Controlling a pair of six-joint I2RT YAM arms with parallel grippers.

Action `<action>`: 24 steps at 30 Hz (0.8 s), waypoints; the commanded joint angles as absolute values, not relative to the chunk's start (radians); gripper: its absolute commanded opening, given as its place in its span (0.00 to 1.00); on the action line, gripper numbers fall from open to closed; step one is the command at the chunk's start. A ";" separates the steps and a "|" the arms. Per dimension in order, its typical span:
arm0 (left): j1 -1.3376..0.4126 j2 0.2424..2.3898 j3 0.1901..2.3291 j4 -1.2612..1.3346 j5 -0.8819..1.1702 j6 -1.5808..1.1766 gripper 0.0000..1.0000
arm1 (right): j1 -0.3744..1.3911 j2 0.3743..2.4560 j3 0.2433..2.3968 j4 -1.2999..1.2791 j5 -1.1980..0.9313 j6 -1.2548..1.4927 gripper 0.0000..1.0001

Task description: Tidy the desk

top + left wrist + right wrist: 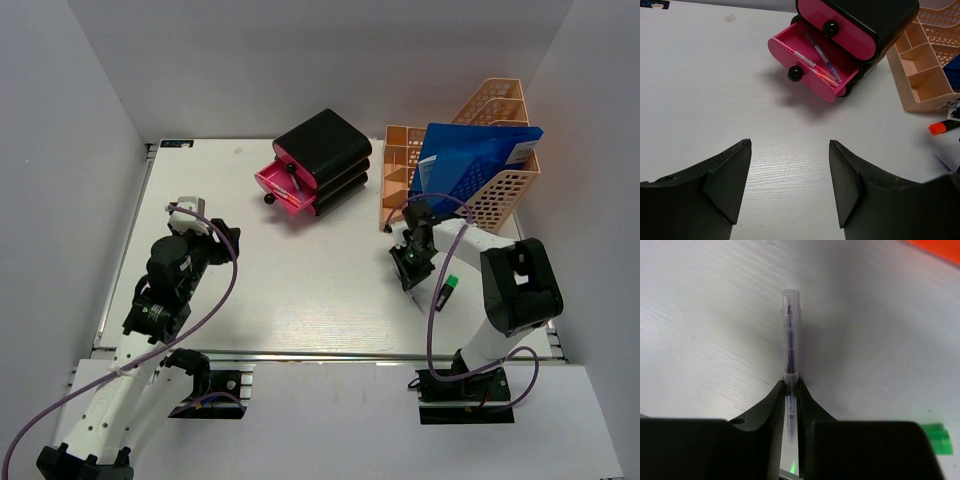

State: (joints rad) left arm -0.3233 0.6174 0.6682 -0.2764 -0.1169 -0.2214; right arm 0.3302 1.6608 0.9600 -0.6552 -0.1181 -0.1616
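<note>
The white desk (300, 300) holds a black-and-pink drawer box (325, 160) at the back middle. Its lowest pink drawer (810, 65) is pulled open and has pens (822, 57) inside. My right gripper (791, 382) is shut on a clear pen (790, 330) with blue ink and holds it just over the desk, pointing away from the wrist. In the top view the right gripper (408, 272) is right of centre, in front of the rack. My left gripper (790, 142) is open and empty above bare desk at the left (228, 240).
A peach mesh file rack (500, 170) with a blue folder (470, 160) stands at the back right, with a peach compartment tray (922, 75) beside it. A green marker (450, 290) lies by the right arm. An orange marker (940, 127) lies near the tray.
</note>
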 commanded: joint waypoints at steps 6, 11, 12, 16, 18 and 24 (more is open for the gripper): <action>-0.327 0.609 0.658 -0.256 -0.133 -0.210 0.73 | 0.425 1.698 1.136 -0.722 -0.343 -0.372 0.00; -0.318 0.611 0.646 -0.245 -0.130 -0.201 0.73 | 0.514 1.721 1.374 -0.808 -0.374 -0.532 0.00; -0.318 0.612 0.646 -0.244 -0.130 -0.199 0.72 | 0.525 1.745 1.464 -0.814 -0.379 -0.575 0.00; -0.318 0.620 0.643 -0.244 -0.144 -0.193 0.72 | 0.580 1.839 1.704 -0.848 -0.417 -0.629 0.00; -0.318 0.620 0.640 -0.242 -0.156 -0.190 0.72 | 0.616 1.908 1.848 -0.847 -0.429 -0.630 0.00; -0.318 0.611 0.626 -0.230 -0.179 -0.178 0.72 | 0.675 2.025 2.048 -0.639 -0.442 -0.552 0.00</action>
